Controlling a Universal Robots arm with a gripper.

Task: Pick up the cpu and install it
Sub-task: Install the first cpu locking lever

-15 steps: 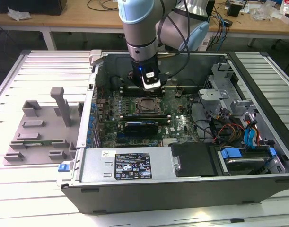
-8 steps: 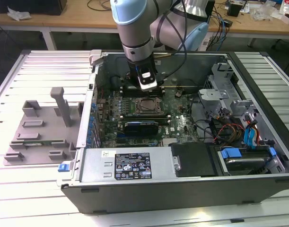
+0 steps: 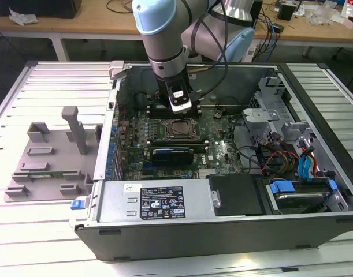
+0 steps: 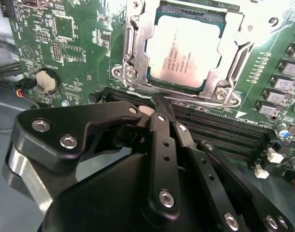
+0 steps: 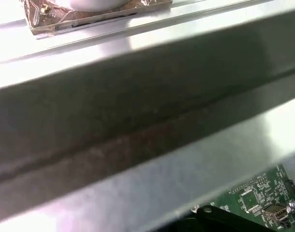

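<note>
Already your cpu [image 4: 186,50] sits flat in the socket frame [image 4: 137,46] on the motherboard [image 4: 65,43], silvery top up, metal bracket around its edges. Your tool [image 4: 158,104] hangs just beside that socket in the second wrist view, fingers [image 4: 161,116] pinched together w/ nothing between them, tips near the frame's edge and over the black memory slots [image 4: 219,128]. In the exterior view the arm [image 3: 164,40] reaches down into the open pc case [image 3: 107,144]; grey tray [image 3: 49,156] lies on the tabletop [image 3: 14,231], well apart.
</note>
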